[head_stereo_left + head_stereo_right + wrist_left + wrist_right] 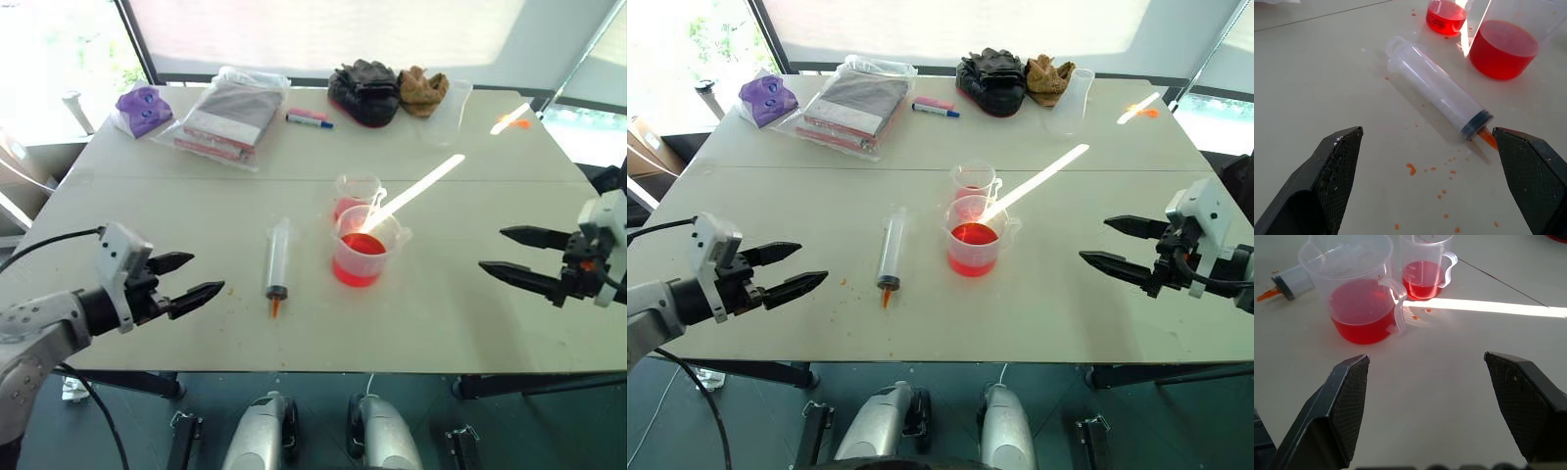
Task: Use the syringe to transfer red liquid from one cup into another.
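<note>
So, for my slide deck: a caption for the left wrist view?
Open left pincer facing the syringe lying beside two cups of red liquid.

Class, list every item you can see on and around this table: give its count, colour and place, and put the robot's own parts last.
Table: one, pale grey-white, under everything.
Syringe: one, clear with orange tip, lying flat left of the cups, tip toward the robot.
Cups: two, clear with red liquid, mid-table; the larger one nearer, the smaller behind it.
Marker pens: two, one pink-red and one blue, far side.
Plastic bag: one, clear with grey and red contents, far left.
Purple object: one, far left corner.
Gloves: black pair and a brown one, far side.
Tumbler: one, colourless, far right.
Left gripper: black, open, left of the syringe.
Right gripper: black, open, right of the cups.
</note>
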Robot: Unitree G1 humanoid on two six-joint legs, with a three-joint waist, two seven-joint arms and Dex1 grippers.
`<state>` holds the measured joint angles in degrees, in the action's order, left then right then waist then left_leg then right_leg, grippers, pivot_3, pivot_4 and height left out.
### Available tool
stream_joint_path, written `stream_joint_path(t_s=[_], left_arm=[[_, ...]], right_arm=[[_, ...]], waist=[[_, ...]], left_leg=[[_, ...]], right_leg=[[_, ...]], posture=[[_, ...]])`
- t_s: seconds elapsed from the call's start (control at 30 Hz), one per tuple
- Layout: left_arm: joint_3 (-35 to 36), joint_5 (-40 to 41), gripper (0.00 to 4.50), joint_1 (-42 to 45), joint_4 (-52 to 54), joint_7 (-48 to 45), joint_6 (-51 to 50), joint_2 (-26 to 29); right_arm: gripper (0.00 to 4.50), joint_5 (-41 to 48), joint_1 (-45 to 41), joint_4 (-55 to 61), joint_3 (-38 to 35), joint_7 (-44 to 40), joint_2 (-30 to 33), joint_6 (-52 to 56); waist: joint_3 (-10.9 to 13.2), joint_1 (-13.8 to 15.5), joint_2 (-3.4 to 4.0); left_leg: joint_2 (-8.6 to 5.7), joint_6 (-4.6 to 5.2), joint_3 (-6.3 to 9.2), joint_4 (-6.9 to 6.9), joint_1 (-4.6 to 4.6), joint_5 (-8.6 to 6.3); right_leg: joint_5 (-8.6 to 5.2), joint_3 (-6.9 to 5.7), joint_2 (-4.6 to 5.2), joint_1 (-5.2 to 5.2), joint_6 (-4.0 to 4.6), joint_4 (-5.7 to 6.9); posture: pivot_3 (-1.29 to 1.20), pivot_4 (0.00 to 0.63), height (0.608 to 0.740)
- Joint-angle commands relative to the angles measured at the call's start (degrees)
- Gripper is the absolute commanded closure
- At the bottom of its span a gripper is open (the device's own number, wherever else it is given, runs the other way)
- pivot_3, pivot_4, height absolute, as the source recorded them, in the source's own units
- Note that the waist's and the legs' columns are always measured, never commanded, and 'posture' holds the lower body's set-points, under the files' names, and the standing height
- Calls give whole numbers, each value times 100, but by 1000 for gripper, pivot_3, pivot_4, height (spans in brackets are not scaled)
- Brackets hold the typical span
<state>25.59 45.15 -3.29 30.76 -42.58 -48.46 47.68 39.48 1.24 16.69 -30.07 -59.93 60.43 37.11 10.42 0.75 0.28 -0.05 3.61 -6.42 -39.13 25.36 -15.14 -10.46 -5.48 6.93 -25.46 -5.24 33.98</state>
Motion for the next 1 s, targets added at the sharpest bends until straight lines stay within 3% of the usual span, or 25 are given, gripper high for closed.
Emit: stream_joint_path(t_s=[0.03,0.8,1.0], left_arm=[[84,124,22,71,10,-114,43,107],[100,69,22,-93,225,283,241,-57],[-35,-153,22,305,214,661,327,-71]], right_arm=[[565,-55,79,298,-131,26,-14,-74],[565,-233,62,223,37,176,-222,-182],[565,-273,20,244,160,233,-298,-197]], waist=[[0,-2,0],[0,-1,0],[0,9,0]], left_leg=[[0,0,0,1,0,0],[-1,-1,0,10,4,-1],[-1,-1,0,12,4,-1]], right_leg=[[0,1,1,-1,0,0],[0,5,10,-31,2,-1],[0,4,10,-31,2,-1]], posture=[[0,150,740],[0,150,740],[0,150,740]])
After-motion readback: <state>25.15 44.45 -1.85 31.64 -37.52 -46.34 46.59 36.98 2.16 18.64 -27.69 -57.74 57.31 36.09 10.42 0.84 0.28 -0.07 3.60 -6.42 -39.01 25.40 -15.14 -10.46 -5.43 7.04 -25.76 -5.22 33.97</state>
